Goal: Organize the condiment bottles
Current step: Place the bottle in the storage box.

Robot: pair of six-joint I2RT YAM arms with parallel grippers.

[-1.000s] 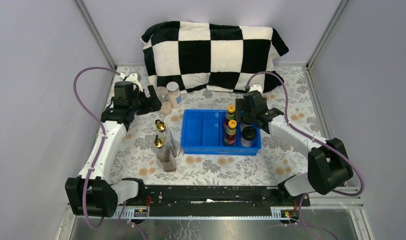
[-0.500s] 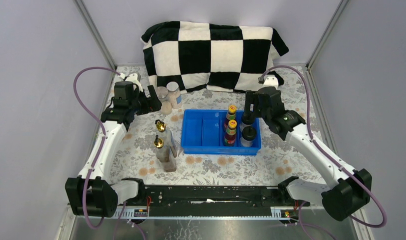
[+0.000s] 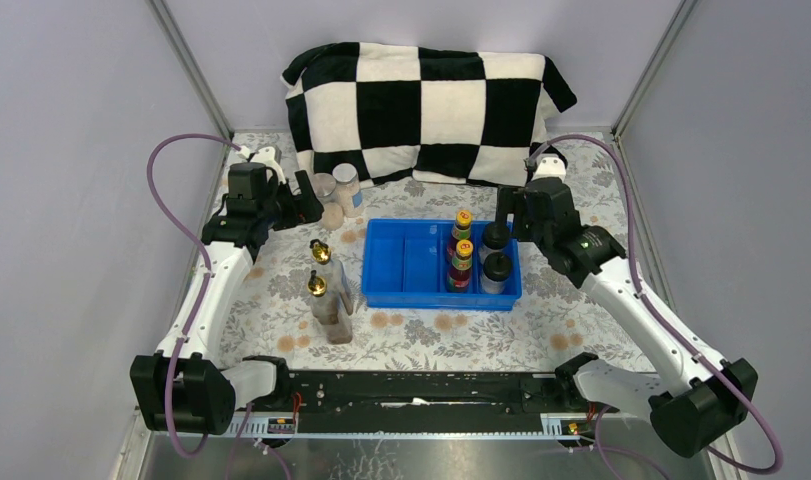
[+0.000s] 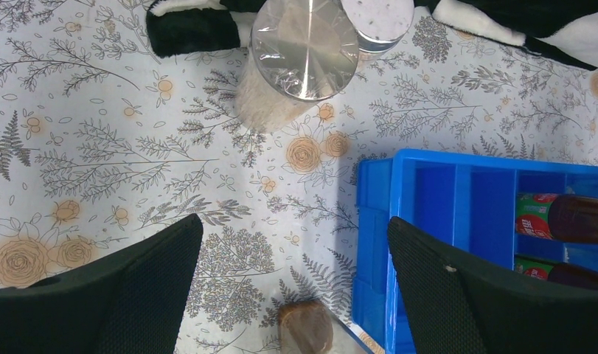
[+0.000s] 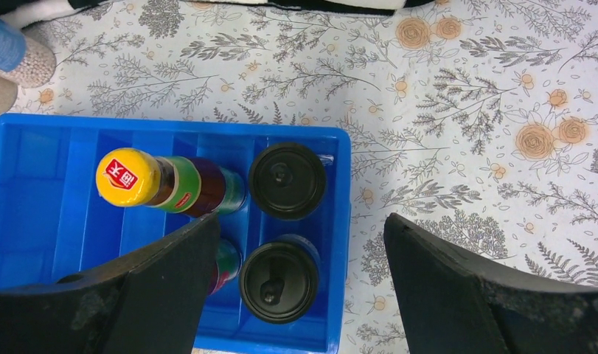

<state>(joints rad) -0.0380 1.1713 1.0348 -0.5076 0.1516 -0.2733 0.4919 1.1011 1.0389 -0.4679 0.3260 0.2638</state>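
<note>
At the far left, the grey-lidded jars (image 4: pixel 304 48) stand upright just right of the left gripper (image 4: pixel 294 225), the nearer one, its jaws spread wide and empty.

The one marking that stands out is on the round yellow plastic cap (image 5: pixel 127 177) of a red-brown glass sauce bottle (image 5: pixel 200 190) standing in the blue divided plastic tray (image 5: pixel 30 155). It is a red badge with white characters, too small to read for certain. The green-and-red paper label (image 4: pixel 535 225) on a sauce bottle in the left wrist view carries print too blurred to read.
</note>
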